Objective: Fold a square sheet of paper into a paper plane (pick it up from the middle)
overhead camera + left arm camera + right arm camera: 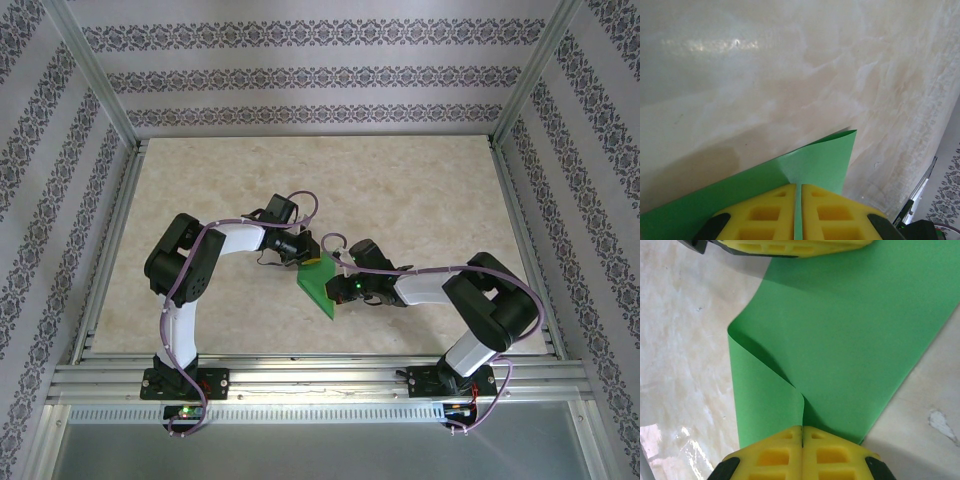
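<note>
I see the thin bright green sheet of paper (318, 287) between both arms on the middle of the pale marbled table (420, 190). My left gripper (797, 186) is clamped on one edge and my right gripper (802, 429) on another. The right wrist view shows a soft curled fold; from the top the sheet reads as a flat wedge.

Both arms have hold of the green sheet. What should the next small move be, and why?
Probably open the left gripper and press the bend flat. The left gripper and right gripper are both shut on it, and between them the paper rolls over in a soft curl, not a sharp crease, so no fold looks set yet.
</note>
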### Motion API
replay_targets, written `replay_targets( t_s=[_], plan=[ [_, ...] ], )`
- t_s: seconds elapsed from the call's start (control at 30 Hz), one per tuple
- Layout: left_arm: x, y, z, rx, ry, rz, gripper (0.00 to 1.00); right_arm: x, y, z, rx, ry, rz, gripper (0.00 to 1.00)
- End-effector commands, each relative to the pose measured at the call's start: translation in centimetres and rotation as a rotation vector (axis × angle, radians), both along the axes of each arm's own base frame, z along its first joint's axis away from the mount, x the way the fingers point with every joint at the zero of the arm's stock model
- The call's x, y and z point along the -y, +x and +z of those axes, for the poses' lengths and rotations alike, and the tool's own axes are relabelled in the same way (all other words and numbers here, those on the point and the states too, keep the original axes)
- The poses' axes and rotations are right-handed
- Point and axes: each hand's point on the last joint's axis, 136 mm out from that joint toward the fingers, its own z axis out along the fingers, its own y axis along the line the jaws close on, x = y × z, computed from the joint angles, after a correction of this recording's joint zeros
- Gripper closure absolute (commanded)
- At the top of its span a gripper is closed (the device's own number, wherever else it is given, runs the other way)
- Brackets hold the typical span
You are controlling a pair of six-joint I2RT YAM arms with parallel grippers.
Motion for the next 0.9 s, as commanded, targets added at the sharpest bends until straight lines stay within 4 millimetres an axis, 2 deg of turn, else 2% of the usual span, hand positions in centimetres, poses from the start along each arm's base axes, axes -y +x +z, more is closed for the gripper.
replay_targets(
  t_s=[0.0, 0.27, 0.47, 0.63, 0.8, 0.87],
  plan=[
    [-0.9, -1.6, -0.8, -0.055, 0.058, 0.006, 0.89, 0.0, 0.6, -0.1, 0.016, -0.005, -0.006, 0.99],
    [-0.9, -1.6, -1.0, -0.057, 0.06, 0.008, 0.89, 0.1, 0.5, -0.5, 0.009, -0.014, -0.003, 0.99],
    [-0.6, -1.1, -0.1, -0.033, 0.044, 0.004, 0.89, 0.4, 0.4, -0.8, 0.002, -0.026, -0.008, 0.99],
    [-0.2, 0.0, 2.4, 0.031, 0.032, -0.008, 0.85, 0.3, 0.3, -0.9, -0.007, -0.022, -0.012, 0.99],
    [-1.0, 0.8, 5.6, 0.128, 0.039, 0.058, 0.8, 0.2, 0.4, -0.9, -0.009, -0.014, -0.017, 0.99],
    [-1.6, 0.4, 6.3, 0.147, 0.045, 0.083, 0.8, 0.2, 0.4, -0.9, -0.011, -0.015, -0.02, 0.99]
  ],
)
